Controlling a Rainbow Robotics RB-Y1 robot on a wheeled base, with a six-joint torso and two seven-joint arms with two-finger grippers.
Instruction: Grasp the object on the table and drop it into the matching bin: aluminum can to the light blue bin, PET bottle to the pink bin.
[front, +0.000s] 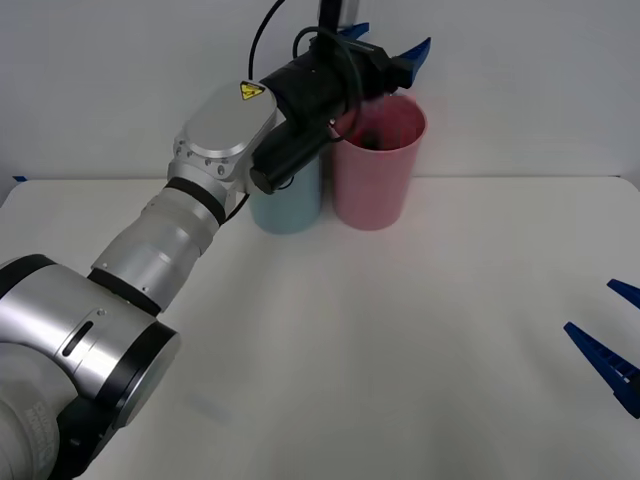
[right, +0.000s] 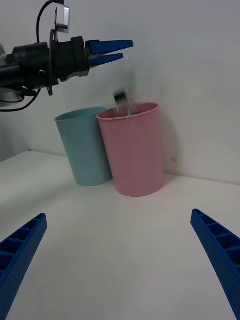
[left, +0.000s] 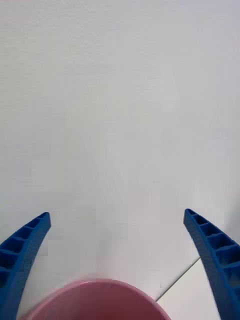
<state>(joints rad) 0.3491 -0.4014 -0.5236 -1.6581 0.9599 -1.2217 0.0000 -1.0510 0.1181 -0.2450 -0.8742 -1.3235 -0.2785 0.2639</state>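
Two grippers noted. Right gripper (front: 612, 345) is held well above the white table (front: 420, 330), well short of the pink bin (front: 378, 165), fingers spread wide, holding nothing. Light blue bin (front: 288, 205) stands touching or just beside the pink bin. Left gripper (front: 385, 48) hangs above the pink bin's rim, fingers parted and empty. PET bottle (right: 122, 101), blurred, is at the pink bin's mouth, partly inside, below the left gripper.
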